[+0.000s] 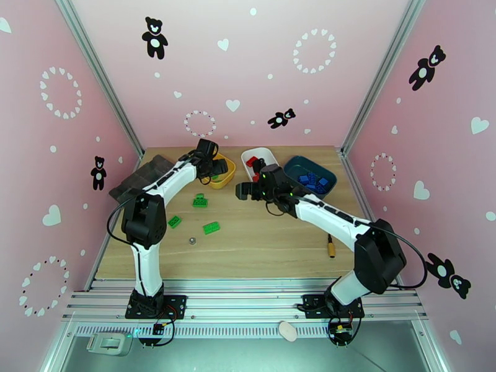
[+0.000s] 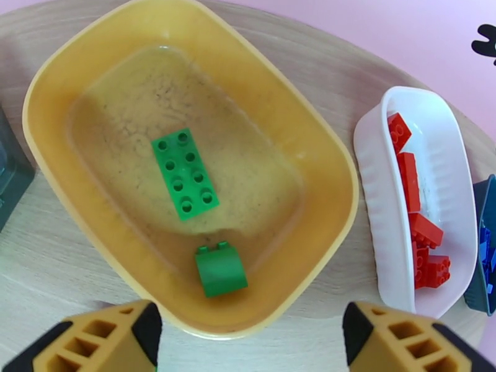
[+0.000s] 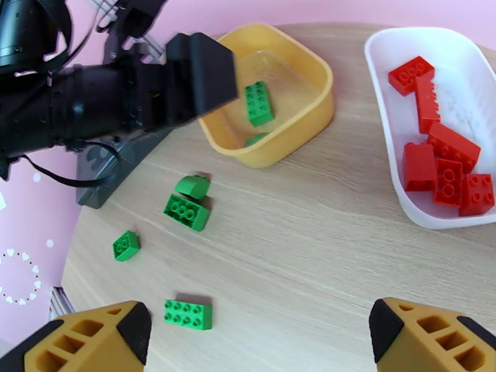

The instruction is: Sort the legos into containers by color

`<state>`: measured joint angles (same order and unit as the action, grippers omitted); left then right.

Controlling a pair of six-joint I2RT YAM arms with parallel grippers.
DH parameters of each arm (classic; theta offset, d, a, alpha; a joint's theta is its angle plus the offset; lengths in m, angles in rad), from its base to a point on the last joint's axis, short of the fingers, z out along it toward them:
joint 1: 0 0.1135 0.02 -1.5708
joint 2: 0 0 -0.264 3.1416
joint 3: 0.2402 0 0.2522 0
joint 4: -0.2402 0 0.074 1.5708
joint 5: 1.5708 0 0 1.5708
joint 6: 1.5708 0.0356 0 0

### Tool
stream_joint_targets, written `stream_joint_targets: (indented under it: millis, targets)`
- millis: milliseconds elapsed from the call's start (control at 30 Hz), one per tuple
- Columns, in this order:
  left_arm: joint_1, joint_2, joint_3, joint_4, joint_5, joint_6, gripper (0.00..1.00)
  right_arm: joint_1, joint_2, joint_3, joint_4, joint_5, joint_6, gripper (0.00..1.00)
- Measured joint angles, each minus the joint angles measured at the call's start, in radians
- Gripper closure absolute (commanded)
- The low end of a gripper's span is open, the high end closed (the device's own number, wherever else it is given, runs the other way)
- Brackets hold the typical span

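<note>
The left arm point(image 1: 168, 181) and right arm point(image 1: 328, 219) stretch forward and angle inward, the left gripper point(image 2: 251, 333) and right gripper point(image 3: 260, 333) pointing down, jaws spread wide, gripping nothing.

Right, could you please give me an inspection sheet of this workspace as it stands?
Surface: wooden table, no spills seen.
Job's things: yellow tray holds two green bricks; white tray holds red bricks; teal tray holds blue bricks; four loose green bricks lie on the table.
Clutter: small metal ball; dark grey organizer; small yellow-and-black item.
Grippers: left gripper open and empty above the yellow tray; right gripper open and empty above the table.
Cables: a black cable loops beside each arm.
Surroundings: pink walls with bear and heart stickers.
</note>
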<state>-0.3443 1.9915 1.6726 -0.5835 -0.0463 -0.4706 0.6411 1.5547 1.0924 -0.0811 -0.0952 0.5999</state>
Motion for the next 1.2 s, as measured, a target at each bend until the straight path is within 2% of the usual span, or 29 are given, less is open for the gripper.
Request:
stream_joint_targets:
  millis: [267, 333, 533, 667, 767, 1200]
  targets:
    - [0.0, -0.213, -0.218, 0.004, -0.062, -0.011, 0.16, -0.001, -0.01, 0.029, -0.042, 0.017, -0.023, 0.06]
    - [-0.001, -0.268, -0.278, 0.013, -0.077, -0.017, 0.13, -0.001, -0.01, 0.032, -0.031, 0.001, -0.027, 0.01]
    - [-0.002, -0.378, -0.473, 0.037, -0.121, -0.039, 0.03, -0.001, -0.01, -0.004, 0.012, -0.048, -0.026, 0.01]
    - [-0.002, -0.381, -0.57, 0.058, -0.131, -0.039, 0.02, -0.001, -0.009, -0.014, 0.031, -0.088, -0.023, 0.01]
    - [-0.002, -0.369, -0.612, 0.076, -0.13, -0.039, 0.02, -0.001, 0.001, -0.014, 0.056, -0.124, -0.018, 0.05]
    - [0.008, -0.171, -0.611, 0.15, -0.13, -0.034, 0.03, -0.001, 0.034, -0.018, 0.079, -0.184, -0.005, 0.08]
